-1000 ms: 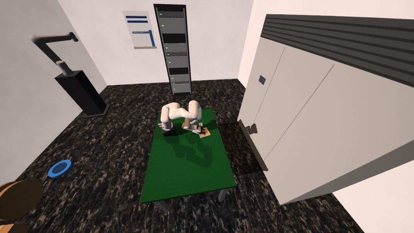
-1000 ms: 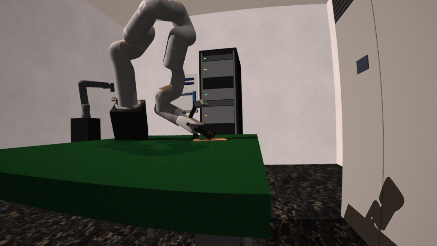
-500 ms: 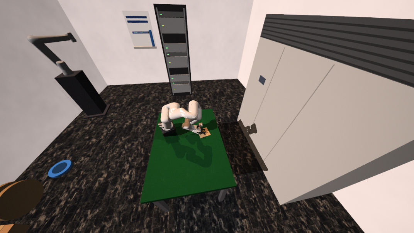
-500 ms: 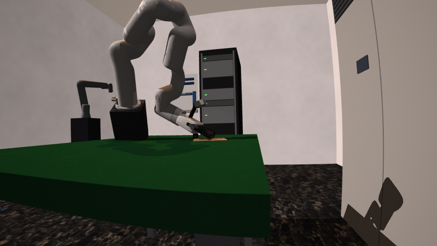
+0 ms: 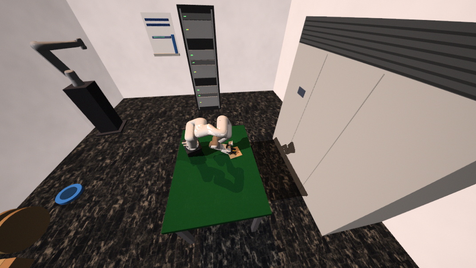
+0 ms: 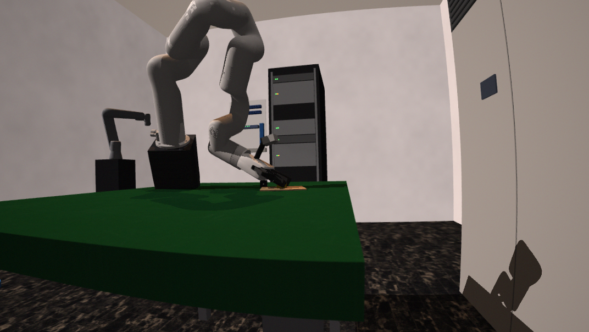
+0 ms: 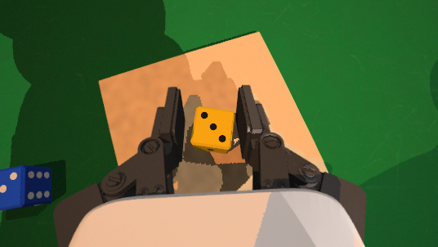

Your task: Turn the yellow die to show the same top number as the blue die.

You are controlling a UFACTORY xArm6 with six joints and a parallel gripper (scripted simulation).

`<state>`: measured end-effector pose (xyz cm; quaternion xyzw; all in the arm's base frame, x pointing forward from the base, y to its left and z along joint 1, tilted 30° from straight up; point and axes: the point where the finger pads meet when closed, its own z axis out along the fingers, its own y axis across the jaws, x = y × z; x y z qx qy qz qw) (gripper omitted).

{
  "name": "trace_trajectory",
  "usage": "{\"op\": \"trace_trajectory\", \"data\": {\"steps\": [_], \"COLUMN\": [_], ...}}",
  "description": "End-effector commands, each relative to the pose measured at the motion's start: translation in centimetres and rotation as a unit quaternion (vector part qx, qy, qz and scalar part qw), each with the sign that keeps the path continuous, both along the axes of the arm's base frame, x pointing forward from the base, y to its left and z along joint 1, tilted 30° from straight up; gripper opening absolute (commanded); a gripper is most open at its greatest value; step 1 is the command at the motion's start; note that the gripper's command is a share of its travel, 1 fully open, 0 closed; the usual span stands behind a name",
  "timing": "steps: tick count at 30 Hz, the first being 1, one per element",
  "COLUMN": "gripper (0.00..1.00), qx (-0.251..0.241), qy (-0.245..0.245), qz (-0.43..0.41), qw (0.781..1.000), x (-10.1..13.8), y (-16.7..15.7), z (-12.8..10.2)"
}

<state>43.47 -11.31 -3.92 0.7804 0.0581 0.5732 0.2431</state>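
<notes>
The yellow die (image 7: 212, 129) sits on the orange mat (image 7: 204, 78), between my fingers and turned a little askew to them. The face toward the wrist camera shows three pips. My gripper (image 7: 209, 102) is open: there is a clear gap at the left finger and a thin one at the right finger. It hangs low over the mat at a slant, as the exterior view (image 6: 280, 180) shows. The blue die (image 7: 24, 186) lies on the green table left of the mat. It shows a two-pip face and a six-pip face; I cannot tell which is on top.
The mat (image 5: 236, 153) lies near the table's right edge, across from the arm's black base (image 5: 193, 151). A server rack (image 5: 200, 56) stands behind the table and a large cabinet (image 5: 366, 133) to its right.
</notes>
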Motion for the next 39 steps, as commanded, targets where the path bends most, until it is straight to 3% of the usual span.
{"op": "trace_trajectory", "data": {"steps": [1, 19, 29, 39], "gripper": [0.42, 0.42, 0.42, 0.42], "qx": [0.0, 0.0, 0.0, 0.0], "qy": [-0.001, -0.001, -0.001, -0.001], "qz": [0.0, 0.0, 0.0, 0.0], "qw": [1.0, 1.0, 1.0, 1.0], "x": [0.0, -4.3, -4.6, -5.1], "y": [0.1, 1.5, 1.6, 3.3], "z": [0.1, 1.1, 1.3, 4.3]}}
